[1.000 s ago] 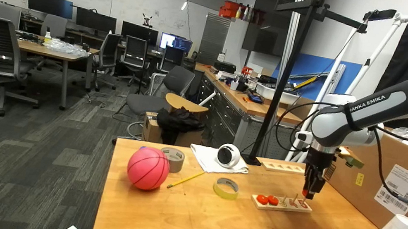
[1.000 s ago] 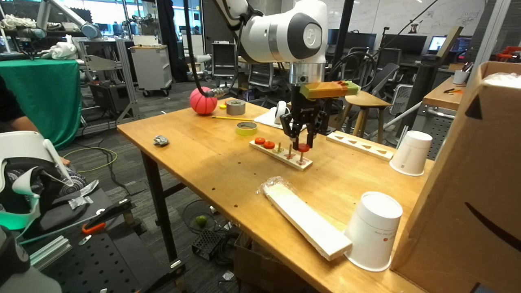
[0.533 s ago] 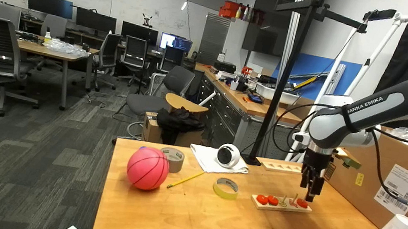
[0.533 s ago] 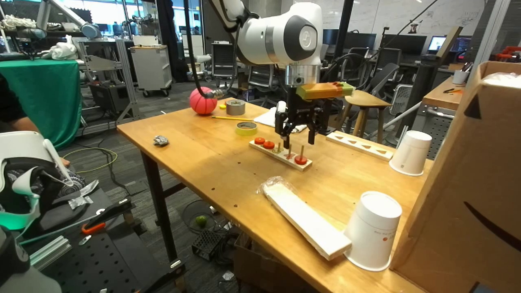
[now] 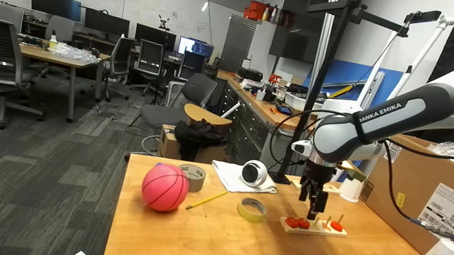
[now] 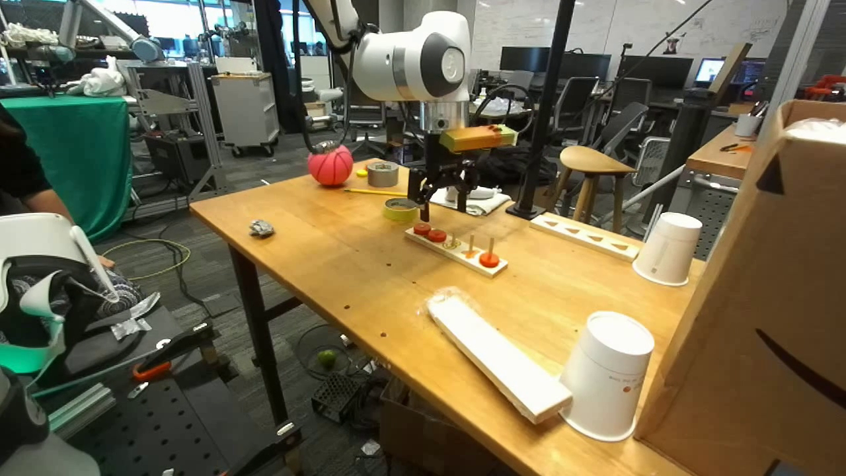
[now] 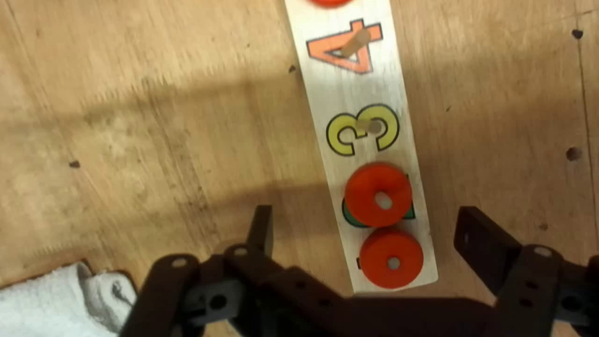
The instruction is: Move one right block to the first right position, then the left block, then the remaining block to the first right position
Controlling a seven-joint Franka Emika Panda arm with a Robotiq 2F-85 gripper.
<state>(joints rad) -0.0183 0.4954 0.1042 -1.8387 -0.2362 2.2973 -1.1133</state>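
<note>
On the slim wooden end peg (image 6: 491, 244) of the pale number board (image 7: 353, 89), a round red block (image 6: 488, 262) now sits newly released; one placement seems done. Spread empty, the black hand (image 6: 443, 211) hangs above two more round red blocks (image 7: 365, 192).

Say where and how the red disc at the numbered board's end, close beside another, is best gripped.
I'd grip the end disc by opposite sides of its rim, the hand coming straight down, closing across the board. The disc lies flat with a peg through its centre, so a vertical lift looks right; the neighbouring disc crowds it lengthwise, leaving the rim exposed toward both long sides.
</note>
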